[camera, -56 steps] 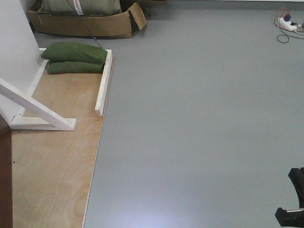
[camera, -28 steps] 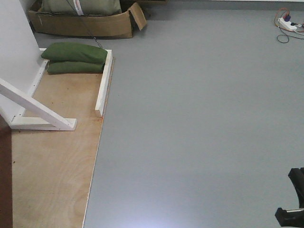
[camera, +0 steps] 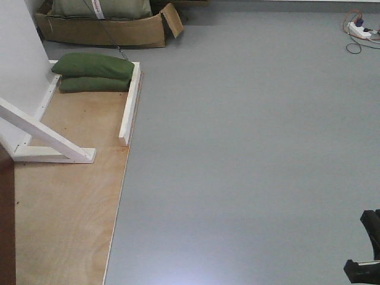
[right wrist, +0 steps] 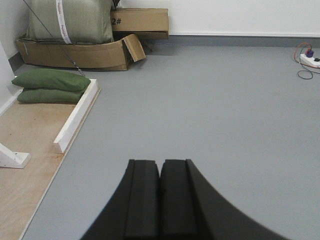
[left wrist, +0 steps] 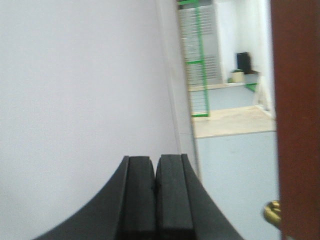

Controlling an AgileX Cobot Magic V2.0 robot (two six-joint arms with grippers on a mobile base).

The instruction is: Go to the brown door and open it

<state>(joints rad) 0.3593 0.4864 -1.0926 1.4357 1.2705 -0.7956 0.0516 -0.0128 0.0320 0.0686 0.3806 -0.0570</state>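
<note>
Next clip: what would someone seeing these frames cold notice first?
The brown door fills the right edge of the left wrist view, brass hardware low on it, the shut left gripper at bottom centre. In the front view, two stacked green sandbags lie upper left on a plywood platform, beside white braces.

Right gripper closed above bare grey floor

My right gripper (right wrist: 160,172) sits at 6 o'clock, pads pressed together, over the grey floor (right wrist: 215,115). Two stacked green sandbags (right wrist: 50,85) lie at 10 o'clock beside a white wooden rail (right wrist: 76,116). A torn cardboard box (right wrist: 85,54) is at 11 and a power strip (right wrist: 311,60) at 2.
</note>
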